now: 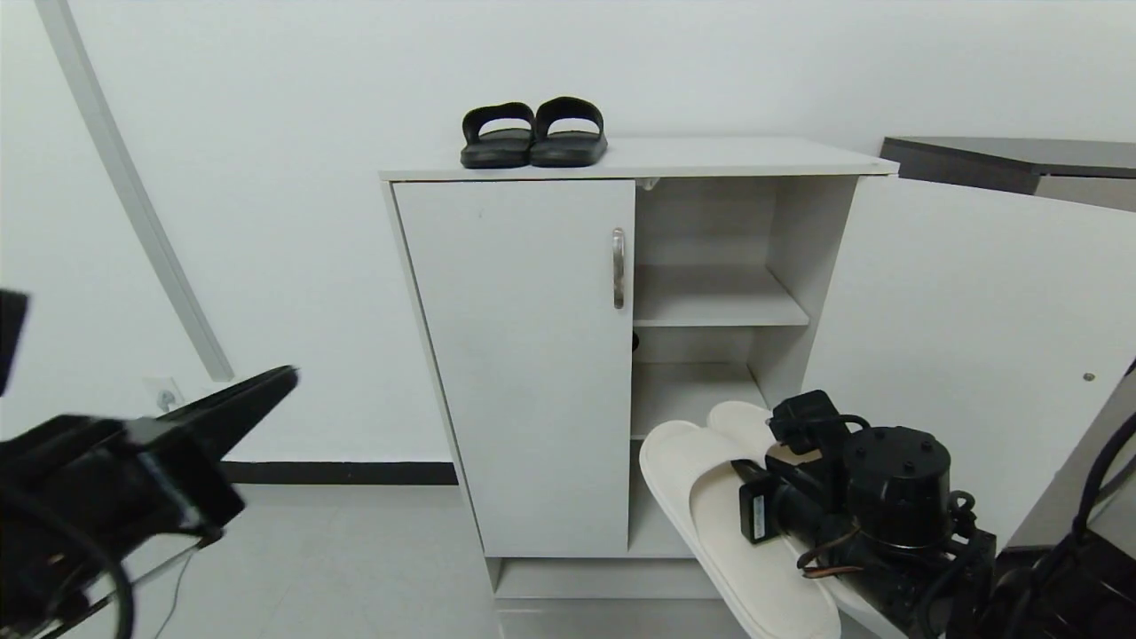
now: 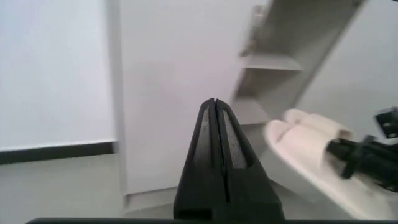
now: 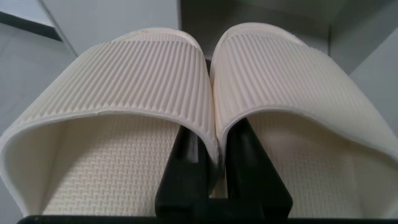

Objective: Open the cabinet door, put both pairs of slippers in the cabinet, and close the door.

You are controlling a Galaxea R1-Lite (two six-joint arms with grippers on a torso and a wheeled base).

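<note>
Cabinet (image 1: 515, 355) right door (image 1: 958, 355) open, right pincer (image 3: 216, 180) clamped on white slippers (image 1: 710, 497) by inner straps, left pincer (image 2: 215, 124) closed, empty; overhanging soles could catch the shelf (image 1: 688, 399) edge and slip.

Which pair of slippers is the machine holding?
The white pair, clamped at its inner edges by the right pincer before the open cabinet. The black pair sits on top of the cabinet, untouched.
</note>
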